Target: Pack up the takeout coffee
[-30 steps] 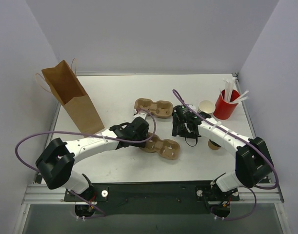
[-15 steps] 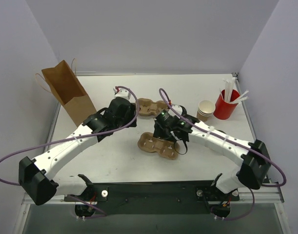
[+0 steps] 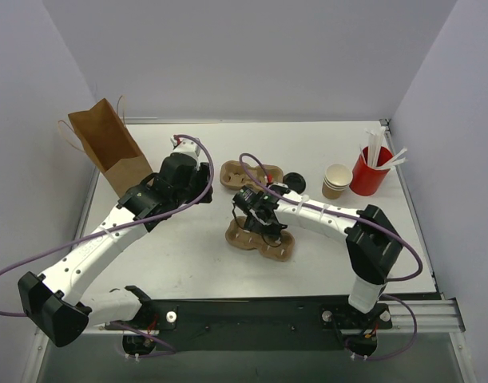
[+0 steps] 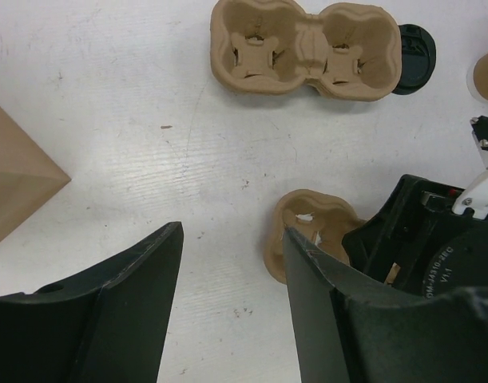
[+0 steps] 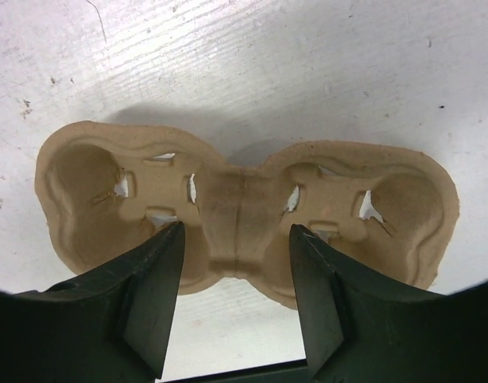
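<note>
The takeout coffee's brown cup shows in no view. Only a round black lid [image 3: 292,177] [image 4: 415,57] lies by the right end of the far cup carrier [image 3: 245,175] [image 4: 303,49]. My right gripper [image 3: 258,217] [image 5: 236,230] hangs open over the near cup carrier [image 3: 261,239] [image 5: 244,199]. Its fingers straddle the carrier's middle bridge without touching it. My left gripper [image 3: 194,167] [image 4: 232,231] is open over bare table, left of both carriers, with nothing between its fingers. The near carrier's end [image 4: 311,231] shows beside its right finger.
A brown paper bag [image 3: 116,155] stands open at the back left. At the back right are a stack of tan paper cups [image 3: 336,180] and a red cup [image 3: 367,169] holding white sticks. The right arm's forearm [image 3: 323,215] crosses the table's middle right.
My left gripper has left the near carrier and swung back-left toward the bag. My right gripper has moved left from beside the cups to above the near carrier, uncovering the black lid.
</note>
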